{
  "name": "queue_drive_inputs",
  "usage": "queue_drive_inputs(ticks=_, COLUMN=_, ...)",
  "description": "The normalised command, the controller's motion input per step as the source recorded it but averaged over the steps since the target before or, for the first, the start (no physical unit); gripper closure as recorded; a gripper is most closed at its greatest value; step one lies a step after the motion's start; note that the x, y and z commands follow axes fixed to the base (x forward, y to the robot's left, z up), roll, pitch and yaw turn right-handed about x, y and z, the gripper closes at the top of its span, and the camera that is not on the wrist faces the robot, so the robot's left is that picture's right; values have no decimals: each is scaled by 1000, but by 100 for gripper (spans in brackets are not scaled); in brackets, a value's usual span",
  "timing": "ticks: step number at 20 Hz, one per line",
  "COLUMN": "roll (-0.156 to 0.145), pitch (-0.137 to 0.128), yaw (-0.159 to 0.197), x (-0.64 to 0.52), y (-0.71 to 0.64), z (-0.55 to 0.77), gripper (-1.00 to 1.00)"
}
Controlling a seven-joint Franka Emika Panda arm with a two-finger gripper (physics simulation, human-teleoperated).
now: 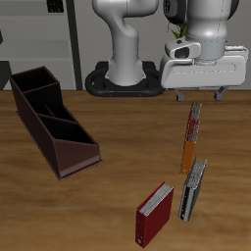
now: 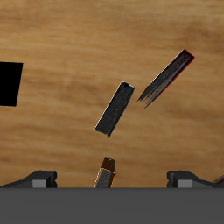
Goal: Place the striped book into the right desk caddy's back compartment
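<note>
The striped book is thin and grey and lies on the table near its front edge; it also shows in the wrist view. My gripper hangs open and empty above the table, farther back than the book and over the far end of the orange-and-red book. In the wrist view my gripper shows with its fingers wide apart. The right desk caddy is long and dark brown and stands across the table from the books. Its back compartment is the far end section.
The red book with white page edges lies beside the striped book, nearest the front edge; it shows in the wrist view too. The orange-and-red book lies between my fingers in that view. The robot's base stands at the back.
</note>
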Motion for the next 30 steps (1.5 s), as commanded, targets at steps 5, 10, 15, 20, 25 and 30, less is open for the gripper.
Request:
queue_drive_inputs(ticks=5, roll=-40, pitch=-2, yaw=-20, x=186, y=-68, z=-61, gripper=-100)
queue_drive_inputs(ticks=10, roll=-28, pitch=-16, yaw=-19, x=180, y=-116, z=-146, gripper=-100)
queue_drive_inputs(ticks=15, roll=21, pitch=-32, yaw=-28, x=9, y=64, z=-147, gripper=-100)
queue_drive_inputs(ticks=20, roll=21, pitch=-17, yaw=-31, x=61, y=108, z=-215, gripper=-100)
queue_drive_inputs(ticks=25, roll=25, pitch=-53, yaw=-59, x=19, y=46, z=-139, gripper=-100)
queue_drive_inputs(ticks=30, roll=-4, pitch=-43, yaw=-31, x=71, y=3, z=-148, gripper=-100)
